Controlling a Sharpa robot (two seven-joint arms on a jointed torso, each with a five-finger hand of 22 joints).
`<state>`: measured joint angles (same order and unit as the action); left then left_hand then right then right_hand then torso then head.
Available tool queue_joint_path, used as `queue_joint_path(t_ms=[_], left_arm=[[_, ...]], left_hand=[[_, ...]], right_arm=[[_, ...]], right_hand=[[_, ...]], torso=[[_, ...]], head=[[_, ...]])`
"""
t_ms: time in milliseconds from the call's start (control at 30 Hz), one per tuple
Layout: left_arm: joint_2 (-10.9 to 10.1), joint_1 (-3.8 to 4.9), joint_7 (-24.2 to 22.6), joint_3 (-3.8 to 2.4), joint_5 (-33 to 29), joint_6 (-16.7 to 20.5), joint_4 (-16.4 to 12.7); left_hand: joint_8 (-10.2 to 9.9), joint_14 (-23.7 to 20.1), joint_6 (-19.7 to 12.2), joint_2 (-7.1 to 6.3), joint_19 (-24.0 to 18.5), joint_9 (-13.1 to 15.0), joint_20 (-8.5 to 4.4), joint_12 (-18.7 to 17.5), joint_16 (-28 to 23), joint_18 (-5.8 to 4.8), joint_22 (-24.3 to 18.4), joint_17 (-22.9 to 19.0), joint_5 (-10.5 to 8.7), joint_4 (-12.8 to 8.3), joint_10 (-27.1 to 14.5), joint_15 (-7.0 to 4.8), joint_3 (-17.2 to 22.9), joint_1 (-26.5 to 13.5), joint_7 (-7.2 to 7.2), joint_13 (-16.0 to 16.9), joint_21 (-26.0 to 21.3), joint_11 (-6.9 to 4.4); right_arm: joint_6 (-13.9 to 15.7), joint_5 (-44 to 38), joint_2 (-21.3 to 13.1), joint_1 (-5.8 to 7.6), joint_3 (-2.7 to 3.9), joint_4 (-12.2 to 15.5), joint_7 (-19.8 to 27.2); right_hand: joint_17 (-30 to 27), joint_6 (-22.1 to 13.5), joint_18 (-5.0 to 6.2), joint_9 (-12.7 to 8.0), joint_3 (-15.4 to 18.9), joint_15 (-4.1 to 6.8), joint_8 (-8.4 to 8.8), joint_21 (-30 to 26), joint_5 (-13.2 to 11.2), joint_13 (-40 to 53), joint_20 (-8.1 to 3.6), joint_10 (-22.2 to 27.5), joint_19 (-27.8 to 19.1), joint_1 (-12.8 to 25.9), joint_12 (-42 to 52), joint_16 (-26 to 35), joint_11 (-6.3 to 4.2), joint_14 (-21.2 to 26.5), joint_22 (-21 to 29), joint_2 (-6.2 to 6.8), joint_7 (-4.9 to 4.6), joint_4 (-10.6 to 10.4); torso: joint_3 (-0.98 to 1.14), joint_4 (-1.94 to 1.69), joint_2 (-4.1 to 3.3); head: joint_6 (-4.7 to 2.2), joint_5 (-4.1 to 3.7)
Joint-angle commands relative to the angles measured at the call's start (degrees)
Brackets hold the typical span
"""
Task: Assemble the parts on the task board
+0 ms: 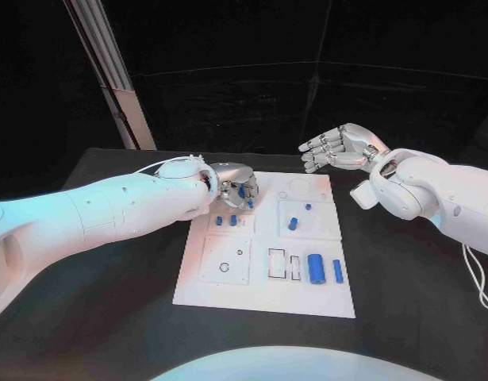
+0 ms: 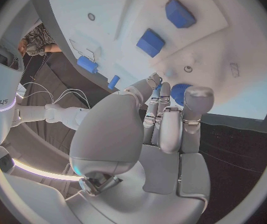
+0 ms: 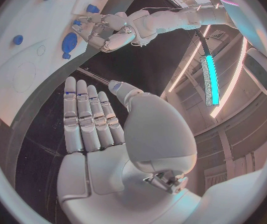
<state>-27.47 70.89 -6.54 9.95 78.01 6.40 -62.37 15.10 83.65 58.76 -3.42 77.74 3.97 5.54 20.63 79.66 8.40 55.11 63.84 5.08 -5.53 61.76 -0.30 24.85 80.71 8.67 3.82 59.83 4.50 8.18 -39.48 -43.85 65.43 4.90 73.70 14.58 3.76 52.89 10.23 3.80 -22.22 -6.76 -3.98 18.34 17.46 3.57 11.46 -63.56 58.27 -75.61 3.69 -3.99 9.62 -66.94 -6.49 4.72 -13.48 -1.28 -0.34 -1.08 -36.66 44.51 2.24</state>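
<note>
The white task board [image 1: 269,298] lies in the middle of the black table [image 1: 106,333]. Nearest the robot, at about 5 o'clock on the board, two blue bar-shaped parts lie side by side: a wider one [image 1: 316,268] and a slimmer one [image 1: 337,271], just apart, beside an outlined rectangular slot [image 1: 278,263]. At about 8 o'clock sits a square panel with a small ring [image 1: 225,267] on it.

Further out, at mid-board, two small blue parts [image 1: 225,220] stand close together on the 9 o'clock side, and a blue block [image 1: 294,224] rests on a raised square toward 2 o'clock, with a smaller blue piece [image 1: 308,208] just beyond it.

The left hand [image 1: 235,186] hovers over the board's far corner at about 11 o'clock, fingers curled downward. In the left wrist view its fingertips [image 2: 195,98] close around a small blue part [image 2: 180,92], pinched just above the board surface.

Farthest, at about 1 o'clock, the right hand [image 1: 337,148] is raised beyond the board's far edge, well apart from it; its fingers are straight and held side by side, and it holds nothing
</note>
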Motion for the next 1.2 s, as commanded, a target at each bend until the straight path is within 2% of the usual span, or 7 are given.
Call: queue_joint_path(t_ms=[33, 233, 367, 600, 767, 933, 1200], left_arm=[[-0.64, 0.19, -0.82, -0.73, -1.97, 2.57, -1.05], [-3.03, 0.29, 0.25, -3.17, -4.06, 1.92, -3.07], [-4.64, 0.43, 1.4, -3.7, -5.3, -0.03, -3.87], [-6.83, 0.51, 3.22, -3.89, -5.93, -4.21, -4.51], [-7.41, 0.51, 3.8, -3.86, -6.02, -5.35, -4.26], [-7.48, 0.46, 4.1, -3.73, -6.02, -6.07, -3.38], [-6.73, 0.34, 4.19, -3.15, -6.02, -7.14, -2.21]], left_hand=[[-0.39, 0.67, 0.34, 0.04, 0.33, -0.1, -0.03, -0.38, 0.24, -0.91, -0.02, -0.11, -0.11, 0.01, 0.34, 0.08, 0.47, -0.71, 0.09, -0.05, 0.18, 0.1], [-0.59, 0.63, 0.51, -0.11, 0.32, -0.09, 0.0, -0.68, 0.15, -0.92, 0.06, -0.4, -0.14, -0.02, 0.56, 0.11, 0.63, -1.09, 0.1, -0.04, 0.22, 0.12], [-0.73, 0.59, 0.84, -0.25, 0.33, -0.06, 0.01, -0.92, 0.05, -0.91, 0.2, -0.76, -0.17, -0.11, 0.97, 0.08, 0.79, -1.41, 0.03, 0.01, 0.29, 0.04], [-0.95, 0.51, 1.18, -0.59, 0.27, -0.04, -0.02, -1.28, -0.11, -0.89, 0.26, -1.25, -0.23, -0.13, 1.43, 0.02, 0.75, -2.06, -0.12, 0.04, 0.27, -0.08], [-1.05, 0.48, 1.26, -0.75, 0.25, -0.04, -0.03, -1.44, -0.17, -0.89, 0.31, -1.4, -0.24, -0.12, 1.53, -0.01, 0.67, -2.32, -0.18, 0.04, 0.28, -0.09], [-1.1, 0.48, 1.29, -0.81, 0.26, -0.04, -0.04, -1.51, -0.17, -0.9, 0.39, -1.43, -0.24, -0.13, 1.59, -0.03, 0.65, -2.4, -0.22, 0.04, 0.33, -0.12], [-1.1, 0.48, 1.29, -0.81, 0.26, -0.04, -0.04, -1.51, -0.17, -0.9, 0.39, -1.43, -0.24, -0.13, 1.59, -0.03, 0.65, -2.4, -0.22, 0.04, 0.33, -0.12]], right_arm=[[-0.31, 0.16, -0.13, 0.11, 0.03, 0.17, 0.44], [-0.24, 0.16, -0.42, 0.1, 0.03, 0.18, 0.45], [-0.23, 0.16, -0.55, 0.1, 0.03, 0.18, 0.41], [-0.23, 0.16, -0.64, 0.1, 0.03, 0.12, 0.37], [-0.25, 0.16, -0.64, 0.1, 0.03, 0.09, 0.36], [-0.27, 0.16, -0.64, 0.1, 0.03, 0.07, 0.36], [-0.28, 0.16, -0.62, 0.1, 0.02, 0.08, 0.38]], right_hand=[[-0.06, -0.51, 0.03, 0.04, -0.05, 0.19, 0.08, -0.32, 0.0, -0.02, 0.45, 0.48, 0.02, 0.14, 0.22, 0.28, 0.04, 0.38, 0.05, 0.03, -0.15, 0.19], [-0.06, -0.51, 0.03, 0.04, -0.05, 0.19, 0.08, -0.32, 0.0, -0.02, 0.45, 0.48, 0.02, 0.14, 0.22, 0.28, 0.04, 0.38, 0.05, 0.03, -0.15, 0.19], [-0.06, -0.51, 0.03, 0.04, -0.05, 0.19, 0.08, -0.32, 0.0, -0.02, 0.45, 0.48, 0.02, 0.14, 0.22, 0.28, 0.04, 0.38, 0.05, 0.03, -0.15, 0.19], [-0.06, -0.51, 0.03, 0.04, -0.05, 0.19, 0.08, -0.32, 0.0, -0.02, 0.45, 0.48, 0.02, 0.14, 0.22, 0.28, 0.04, 0.38, 0.05, 0.03, -0.15, 0.19], [-0.06, -0.51, 0.03, 0.04, -0.05, 0.19, 0.08, -0.32, 0.0, -0.02, 0.45, 0.48, 0.02, 0.14, 0.22, 0.28, 0.04, 0.38, 0.05, 0.03, -0.15, 0.19], [-0.06, -0.51, 0.03, 0.04, -0.05, 0.19, 0.08, -0.32, 0.0, -0.02, 0.45, 0.48, 0.02, 0.14, 0.22, 0.28, 0.04, 0.38, 0.05, 0.03, -0.15, 0.19], [-0.06, -0.51, 0.03, 0.04, -0.05, 0.19, 0.08, -0.32, 0.0, -0.02, 0.45, 0.48, 0.02, 0.14, 0.22, 0.28, 0.04, 0.38, 0.05, 0.03, -0.15, 0.19]], torso=[[-0.04, -0.09, 0.0], [0.03, 0.09, -0.01], [0.07, 0.04, 0.01], [0.06, -0.05, -0.02], [0.04, 0.03, -0.01], [0.05, 0.13, -0.06], [0.06, 0.18, -0.11]], head=[[0.04, 0.08], [0.04, 0.29], [0.02, 0.26], [-0.02, 0.47], [-0.09, 0.6], [-0.16, 0.75], [-0.21, 0.89]])
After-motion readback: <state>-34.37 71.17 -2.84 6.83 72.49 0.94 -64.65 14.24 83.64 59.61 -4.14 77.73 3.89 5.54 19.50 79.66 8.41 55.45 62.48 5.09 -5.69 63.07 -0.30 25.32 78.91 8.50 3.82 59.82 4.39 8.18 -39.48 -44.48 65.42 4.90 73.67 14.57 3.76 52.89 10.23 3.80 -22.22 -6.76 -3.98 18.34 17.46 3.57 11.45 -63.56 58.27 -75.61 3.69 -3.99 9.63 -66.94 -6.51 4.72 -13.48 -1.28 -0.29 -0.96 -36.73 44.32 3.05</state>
